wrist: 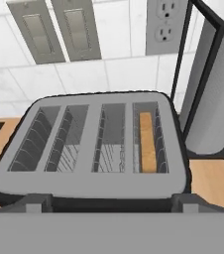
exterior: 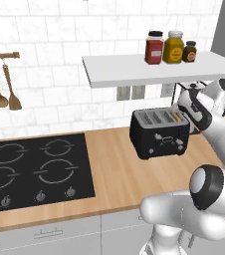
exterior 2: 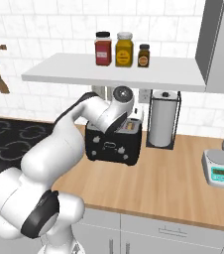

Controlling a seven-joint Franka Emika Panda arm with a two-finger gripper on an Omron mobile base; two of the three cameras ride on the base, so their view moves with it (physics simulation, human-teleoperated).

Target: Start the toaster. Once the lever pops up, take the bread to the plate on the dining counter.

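Toaster (wrist: 91, 149) centre frame in hand view, bread (wrist: 147, 141) sunk in rightmost slot. Gripper (exterior: 196, 124) at toaster's right end. Finger opening not discernible.

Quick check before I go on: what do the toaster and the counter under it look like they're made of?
Toaster: probably matte black plastic or painted metal body; silver, brushed-looking slotted top, likely metal. Counter: light wood, judging by its warm tan colour and faint grain, though it may be laminate.

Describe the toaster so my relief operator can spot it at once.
Look along the wooden counter to its back, under the white wall shelf holding three jars. The toaster is the black box between the black cooktop and the paper towel roll. Its silver top has four slots, the bread in one end slot.
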